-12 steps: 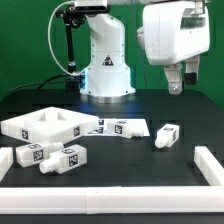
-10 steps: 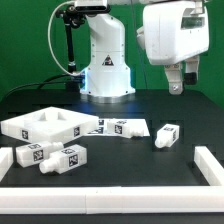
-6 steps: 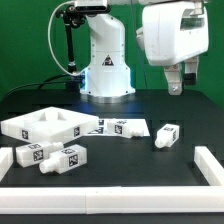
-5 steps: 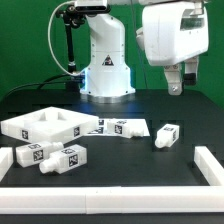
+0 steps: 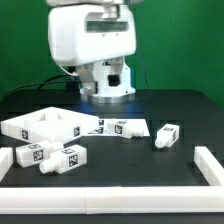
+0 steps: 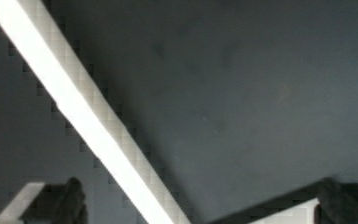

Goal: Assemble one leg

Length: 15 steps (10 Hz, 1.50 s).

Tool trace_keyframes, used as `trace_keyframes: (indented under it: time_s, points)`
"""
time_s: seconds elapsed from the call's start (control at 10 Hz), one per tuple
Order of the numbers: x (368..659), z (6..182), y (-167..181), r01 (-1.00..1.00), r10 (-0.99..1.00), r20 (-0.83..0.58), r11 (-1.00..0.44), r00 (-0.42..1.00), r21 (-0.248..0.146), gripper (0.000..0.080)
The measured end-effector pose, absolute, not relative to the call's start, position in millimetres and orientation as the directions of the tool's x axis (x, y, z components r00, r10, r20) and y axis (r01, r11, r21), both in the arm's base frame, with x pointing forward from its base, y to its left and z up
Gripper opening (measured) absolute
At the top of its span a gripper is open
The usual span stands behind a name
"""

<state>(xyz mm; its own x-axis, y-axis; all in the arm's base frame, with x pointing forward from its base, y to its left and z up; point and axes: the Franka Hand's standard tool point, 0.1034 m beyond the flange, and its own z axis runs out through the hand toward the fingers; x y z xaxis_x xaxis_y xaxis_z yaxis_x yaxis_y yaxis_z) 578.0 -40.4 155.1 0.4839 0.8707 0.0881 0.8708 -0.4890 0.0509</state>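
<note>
Several white legs with black-and-white tags lie on the black table. One leg [image 5: 166, 135] lies alone toward the exterior view's right. Another leg [image 5: 124, 129] lies next to the marker board [image 5: 97, 126]. Two more legs [image 5: 34, 155] [image 5: 67, 158] lie at the front left. The white square table top [image 5: 45, 125] sits at the left. My gripper [image 5: 118, 76] hangs high above the table, far from every leg. In the wrist view the gripper [image 6: 194, 208] is open and empty, its dark fingers [image 6: 44, 200] wide apart over a white strip and the table.
White wall strips border the table at the front [image 5: 110, 197], the right [image 5: 210, 166] and the left [image 5: 5, 165]. One white strip [image 6: 87, 110] crosses the wrist view diagonally. The robot base [image 5: 104, 88] stands at the back.
The arm's hand has swung from the exterior view's upper right to the upper middle-left. The legs, the table top and the marker board have not moved.
</note>
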Motion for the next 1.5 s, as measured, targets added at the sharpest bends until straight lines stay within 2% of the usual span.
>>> trace_keyframes:
  time_s: [0.4, 0.5, 0.7, 0.8, 0.9, 1.3, 1.4, 1.5]
  points:
    - [577.4, 152.0, -37.0, 0.873, 0.873, 0.087, -0.485, 0.481, 0.046, 0.0650]
    - [572.6, 141.8, -42.8, 0.870, 0.870, 0.084, -0.490, 0.485, 0.052, 0.0650]
    - [529.8, 116.4, -88.0, 0.878, 0.881, 0.046, -0.472, 0.470, 0.073, 0.0650]
    - [509.6, 100.8, -112.4, 0.874, 0.876, 0.029, -0.483, 0.482, 0.055, 0.0650]
    - [502.5, 92.9, -124.3, 0.868, 0.869, 0.022, -0.495, 0.494, 0.039, 0.0650]
    - [502.2, 92.7, -124.5, 0.867, 0.868, 0.022, -0.496, 0.496, 0.036, 0.0650]
    - [501.8, 90.5, -128.1, 0.874, 0.875, 0.021, -0.484, 0.484, 0.050, 0.0650]
    - [486.7, 78.2, -142.4, 0.869, 0.872, 0.011, -0.490, 0.490, 0.071, 0.0650]
